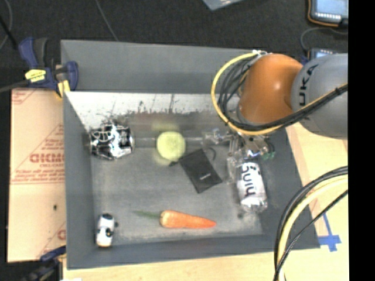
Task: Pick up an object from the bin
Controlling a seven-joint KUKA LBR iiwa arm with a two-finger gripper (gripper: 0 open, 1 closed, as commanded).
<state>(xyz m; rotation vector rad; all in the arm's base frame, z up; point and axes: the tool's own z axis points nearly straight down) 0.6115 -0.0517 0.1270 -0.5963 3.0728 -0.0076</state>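
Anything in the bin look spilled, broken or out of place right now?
Nothing stands out. The carrot, green ball, black card and white packet lie loose and whole on the bin floor, the packet right by the tool. No spill shows.

Open floor runs down the middle-left of the bin [76, 174], between the crumpled black-and-white wrapper [111, 141] at the back left and the small toy [105, 229] in the front left corner. A green ball [170, 146] sits near the back wall, and a black card [201, 170] lies just beside it toward the right front. The carrot [186, 220] lies along the front, with bare floor between it and the card. On the right a white packet [251, 186] lies near the side wall, leaving a narrow lane between it and the card. The arm [275, 95] hangs over the back right corner.
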